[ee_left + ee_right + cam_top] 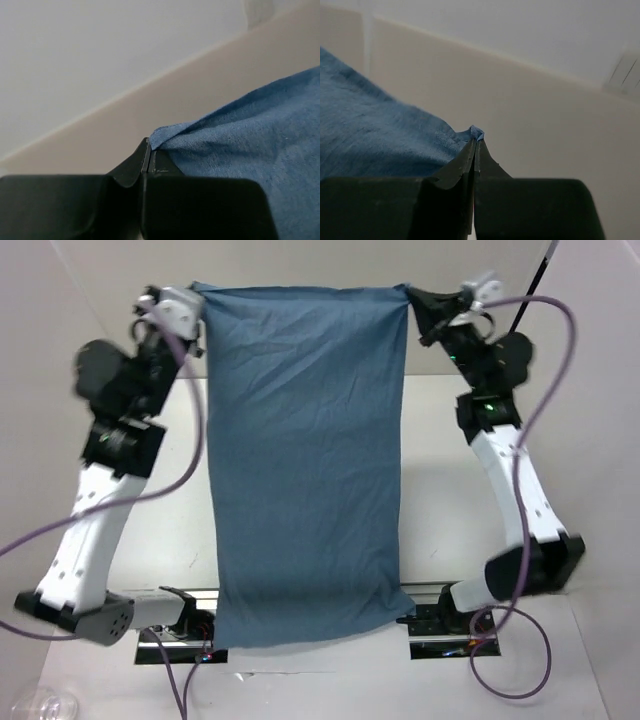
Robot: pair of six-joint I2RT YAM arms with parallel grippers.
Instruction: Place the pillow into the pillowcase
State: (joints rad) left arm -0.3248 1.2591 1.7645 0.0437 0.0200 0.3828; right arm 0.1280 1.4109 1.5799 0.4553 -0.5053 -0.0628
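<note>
The pillowcase (305,460) is held spread wide with its far edge pulled taut. Its far left corner is pinched in the tightly closed left gripper (195,302) and its far right corner in the equally closed right gripper (415,300), while the rest trails back to the arm bases. The cloth is judged to be stretched this way so that it hangs straight and unwrinkled. The pillow is seen in no view, and whether it is already inside the pillowcase cannot be told.
</note>
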